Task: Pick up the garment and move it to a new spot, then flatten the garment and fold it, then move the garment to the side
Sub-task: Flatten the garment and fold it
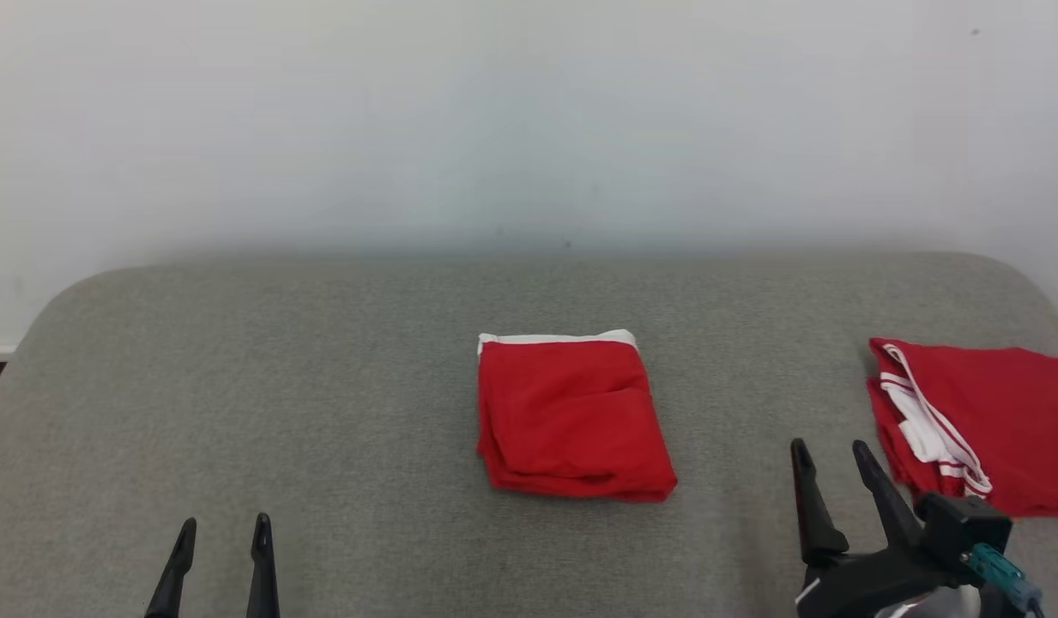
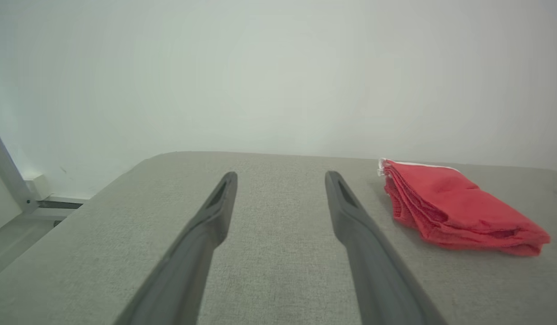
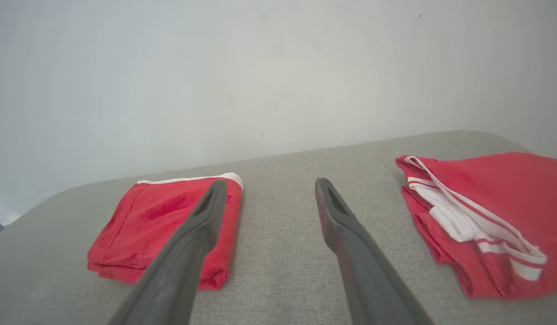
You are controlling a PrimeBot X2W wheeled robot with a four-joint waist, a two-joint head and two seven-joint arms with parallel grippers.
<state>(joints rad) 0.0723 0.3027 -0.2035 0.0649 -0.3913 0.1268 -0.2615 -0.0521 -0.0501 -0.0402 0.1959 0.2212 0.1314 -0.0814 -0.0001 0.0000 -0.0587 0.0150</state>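
Head view, nearest first: the left gripper [image 1: 225, 520] sits at the lower left over the grey pad [image 1: 323, 386], its fingers spread apart and empty. The right gripper [image 1: 830, 445] sits at the lower right, likewise spread with nothing between its fingers, its tips near the left edge of a second garment [image 1: 1000, 412]. Farther in, at the middle of the pad, the garment [image 1: 571, 421] lies folded into a compact red rectangle with a white band along its far edge, apart from both grippers. The second garment, red with white stripes, lies folded at the pad's right side, apart from the first. Left wrist view shows the garment's stacked layers along its side. Beyond the pad rises a plain pale wall [image 1: 529, 112].
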